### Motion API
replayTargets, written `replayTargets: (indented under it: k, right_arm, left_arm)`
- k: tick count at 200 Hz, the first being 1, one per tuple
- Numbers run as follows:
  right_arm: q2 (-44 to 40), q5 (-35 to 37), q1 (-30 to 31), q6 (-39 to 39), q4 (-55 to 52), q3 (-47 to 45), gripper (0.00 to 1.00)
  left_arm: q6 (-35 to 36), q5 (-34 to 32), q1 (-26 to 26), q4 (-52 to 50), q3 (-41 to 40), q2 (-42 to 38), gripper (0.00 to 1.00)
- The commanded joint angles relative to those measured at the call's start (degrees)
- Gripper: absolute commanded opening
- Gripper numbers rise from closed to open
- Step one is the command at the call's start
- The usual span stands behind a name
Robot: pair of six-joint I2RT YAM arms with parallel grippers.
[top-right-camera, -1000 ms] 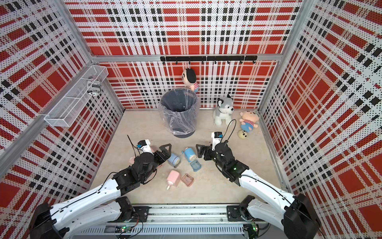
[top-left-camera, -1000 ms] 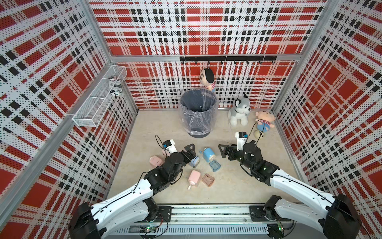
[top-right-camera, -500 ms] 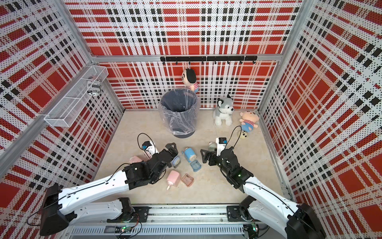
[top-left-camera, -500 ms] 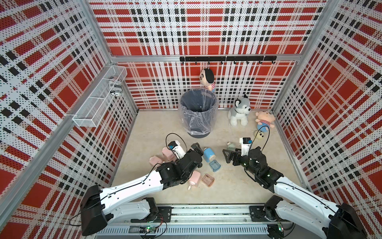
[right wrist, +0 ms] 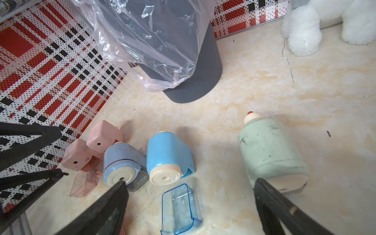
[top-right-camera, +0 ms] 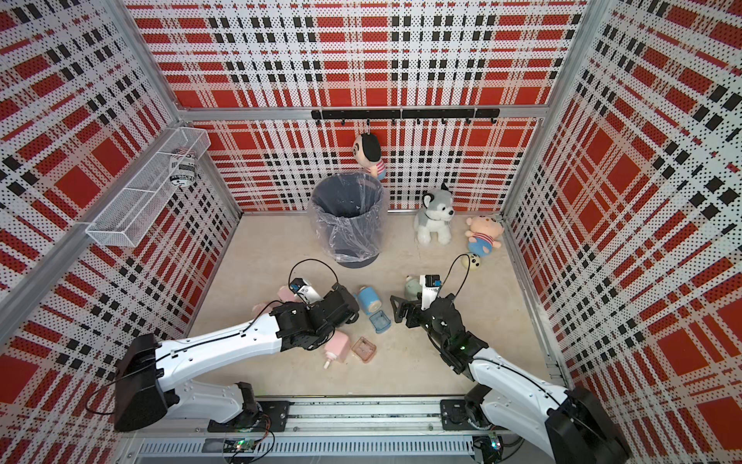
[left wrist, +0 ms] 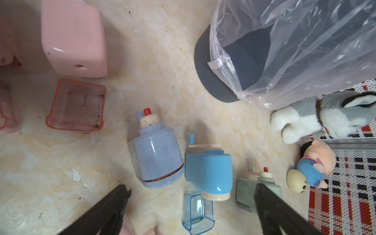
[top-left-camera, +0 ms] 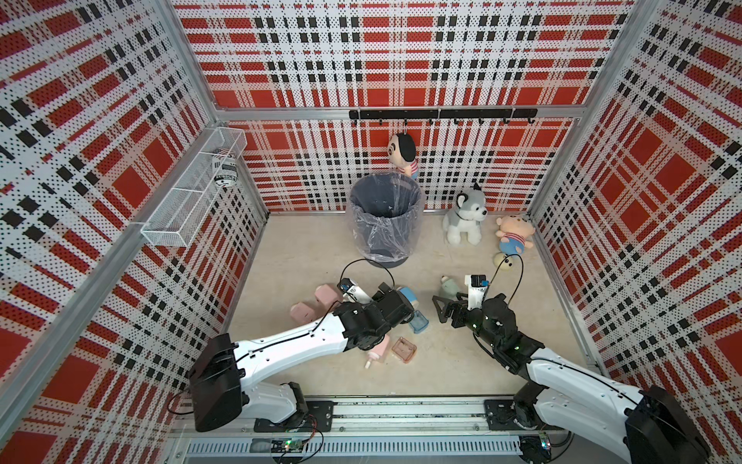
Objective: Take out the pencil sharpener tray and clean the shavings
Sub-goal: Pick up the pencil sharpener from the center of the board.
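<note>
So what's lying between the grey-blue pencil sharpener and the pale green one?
The bright blue sharpener lies between the grey-blue sharpener and the pale green sharpener; both wrist views show it.

In the lower frame we see the left arm (top-left-camera: 289, 345) and right arm (top-left-camera: 570, 377): white shells, black joints, thin black cable loops.
</note>
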Motion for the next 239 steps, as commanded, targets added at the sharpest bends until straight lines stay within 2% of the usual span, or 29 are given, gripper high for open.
replayTargets:
  k: [1,21,50,89,159,214,239]
  right_arm:
    - [0.7,0.0,-0.2,0.4,3.3,0.1,1.00]
    - [0.6,-0.1,-0.2,0.6,4.0,-0.2,1.00]
    - [0.6,0.1,-0.2,0.5,4.2,-0.4,1.00]
    - [1.9,-0.8,-0.2,0.7,4.9,0.0,1.00]
    - [3.1,-1.4,-0.2,0.6,5.5,0.1,1.00]
    - [4.1,-2.2,-0.2,0.9,5.9,0.4,1.00]
    - [4.2,-2.4,-0.2,1.0,6.0,0.5,1.00]
  left_arm:
    - [-1.0,3.7,1.1,-2.9,2.6,2.1,0.98]
    - [0.0,6.7,2.6,-3.0,3.7,3.5,0.98]
    - [0.1,7.5,4.0,-3.0,3.9,4.3,0.98]
    - [1.8,11.4,9.4,-3.0,2.7,5.8,0.98]
    - [5.5,13.5,14.2,-2.9,4.1,8.8,0.99]
    - [6.5,14.6,15.4,-2.9,5.7,12.2,0.95]
    - [6.7,15.5,15.4,-2.9,6.8,14.5,0.90]
